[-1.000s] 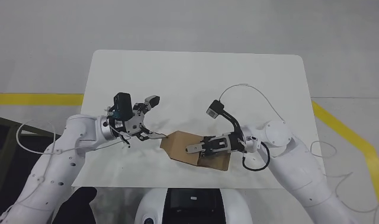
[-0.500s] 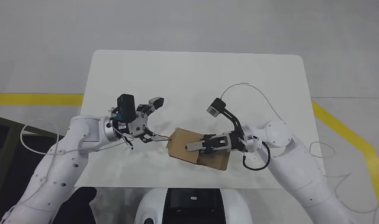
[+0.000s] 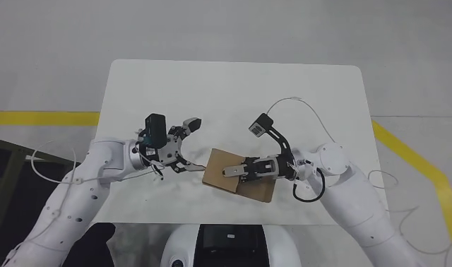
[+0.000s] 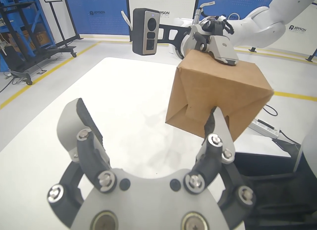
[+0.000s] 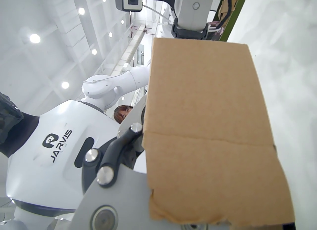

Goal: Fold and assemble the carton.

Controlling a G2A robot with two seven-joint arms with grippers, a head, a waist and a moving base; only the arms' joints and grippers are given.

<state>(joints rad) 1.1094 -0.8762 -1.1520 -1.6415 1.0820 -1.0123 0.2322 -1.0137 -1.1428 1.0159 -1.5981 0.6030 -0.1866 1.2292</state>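
Observation:
A brown carton [image 3: 237, 176] is held well above the white table [image 3: 282, 90], near its front edge. My right gripper [image 3: 233, 172] is shut on the carton, with one finger [image 4: 223, 53] lying along its top face. In the right wrist view the carton [image 5: 208, 122] lies close, beside one finger [image 5: 131, 129]. My left gripper [image 3: 192, 145] stands open at the carton's folded end. In the left wrist view the left gripper [image 4: 148, 114] has one fingertip [image 4: 216, 114] touching the folded end flaps of the carton [image 4: 218, 85]; the other fingertip [image 4: 81, 114] is well apart from it.
A thin white cable [image 3: 296, 101] loops over the table behind the right arm. The table's front edge [image 3: 212, 222] runs below the carton. The far half of the table is bare.
My left gripper has moved right toward the carton, until one fingertip meets its folded end. The carton's left end flap has been pushed in.

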